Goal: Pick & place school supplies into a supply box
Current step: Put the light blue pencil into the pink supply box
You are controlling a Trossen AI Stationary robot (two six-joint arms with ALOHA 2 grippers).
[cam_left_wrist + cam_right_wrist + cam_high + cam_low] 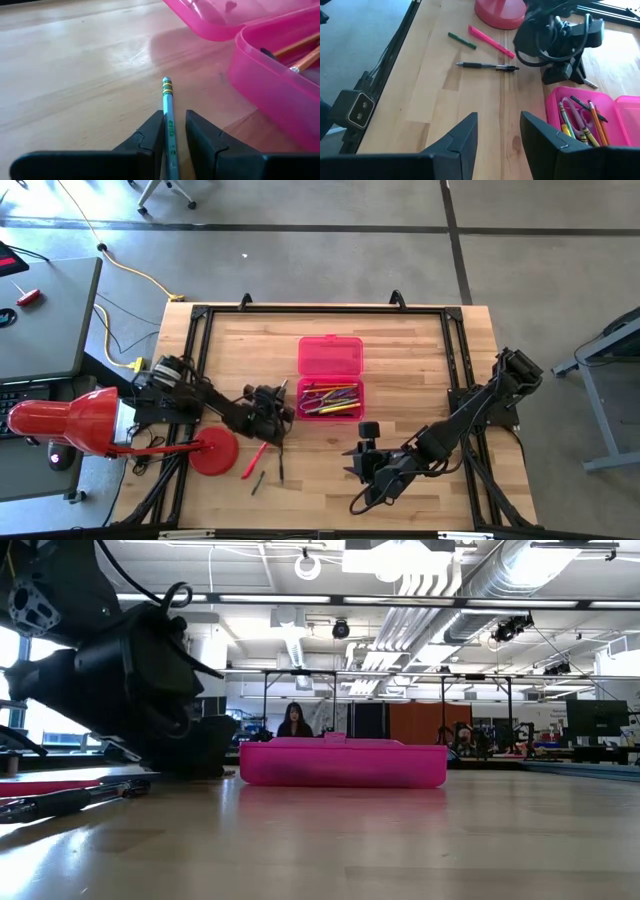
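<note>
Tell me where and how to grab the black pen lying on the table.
Grip the black pen at mid-barrel, coming straight down from above: it lies flat on the wooden table, apart from the pink highlighter and green marker. Set the fingers across its thin barrel, probably clear of the clip end.

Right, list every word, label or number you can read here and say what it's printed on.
Green imprint on the light blue pencil held between the left gripper fingers: too blurred to read.
No other text is visible, including on the pink translucent plastic pencil case.
</note>
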